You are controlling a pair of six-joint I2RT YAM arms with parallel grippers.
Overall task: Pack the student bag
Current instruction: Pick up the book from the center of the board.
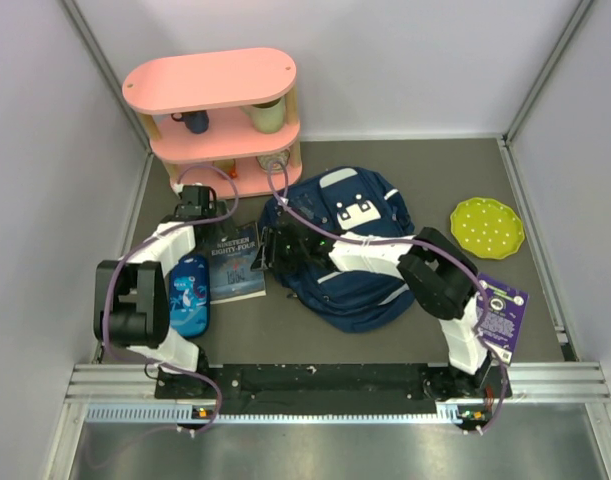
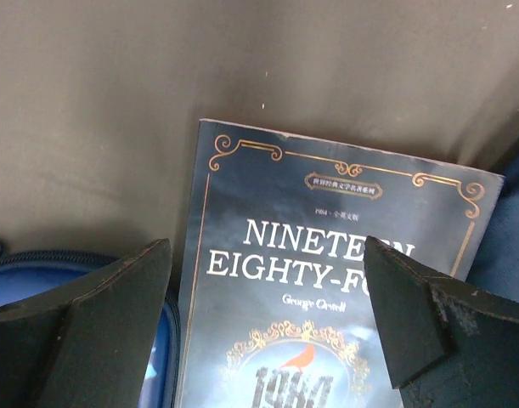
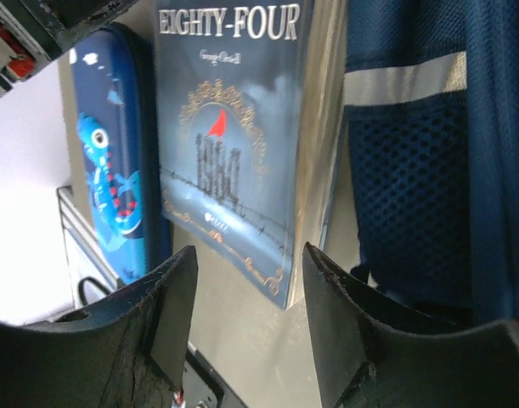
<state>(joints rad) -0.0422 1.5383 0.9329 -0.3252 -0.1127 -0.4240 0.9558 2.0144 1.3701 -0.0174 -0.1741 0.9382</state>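
Counting one large navy blue fabric backpack (image 1: 350, 255), one dark paperback book titled Nineteen Eighty-Four (image 1: 235, 262), one bright-blue zipped pencil case (image 1: 188, 292), one round yellow-green dotted plate (image 1: 487, 227), one purple printed card (image 1: 502, 310), and one pink three-tier shelf (image 1: 210, 80) carrying one dark blue mug (image 1: 195, 121) and one pale green cup (image 1: 268, 115). Also counting two black grippers: left gripper (image 2: 266, 280), right gripper (image 3: 251, 280).

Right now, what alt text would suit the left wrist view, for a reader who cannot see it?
A dark book titled Nineteen Eighty-Four lies flat on a grey table, framed by the left arm's two black jaws, wide open. A blue pencil case lies by its left edge; the navy bag shows at the right edge.
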